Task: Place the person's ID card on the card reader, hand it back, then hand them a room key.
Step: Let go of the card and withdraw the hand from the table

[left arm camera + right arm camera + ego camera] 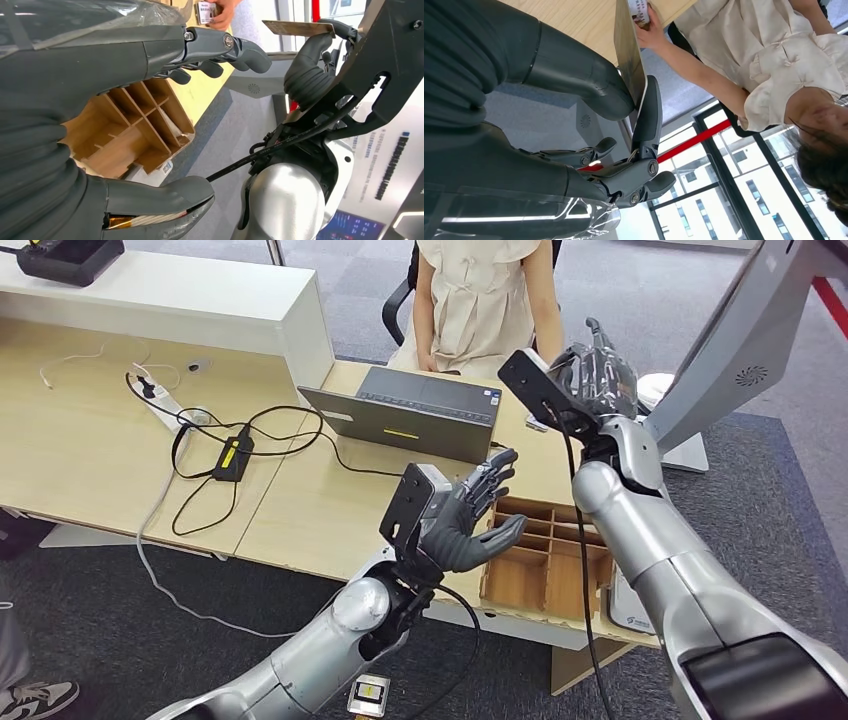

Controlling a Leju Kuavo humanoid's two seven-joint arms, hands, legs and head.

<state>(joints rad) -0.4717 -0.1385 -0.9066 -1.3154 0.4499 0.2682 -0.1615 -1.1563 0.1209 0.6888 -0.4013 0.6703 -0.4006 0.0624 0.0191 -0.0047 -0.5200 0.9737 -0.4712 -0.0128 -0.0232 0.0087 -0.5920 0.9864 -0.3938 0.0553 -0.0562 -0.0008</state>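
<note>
My right hand (598, 378) is raised over the desk's far right edge, towards the seated person (480, 300). It pinches a thin tan room key card (629, 55) between thumb and a finger; the card (298, 28) is on edge and points down towards the desk. The person's hand (651, 32) rests on the desk just beyond it, holding a printed ID card (640, 10). My left hand (470, 515) hangs open, fingers spread and palm empty, over the wooden compartment box (545, 565). A grey laptop (415, 418) sits on the desk in front of the person.
A power strip (160, 398), a black adapter (233, 457) and looping cables lie on the left half of the desk. A white raised counter (200, 300) runs along the back left. A white screen stand (700, 390) rises at the right.
</note>
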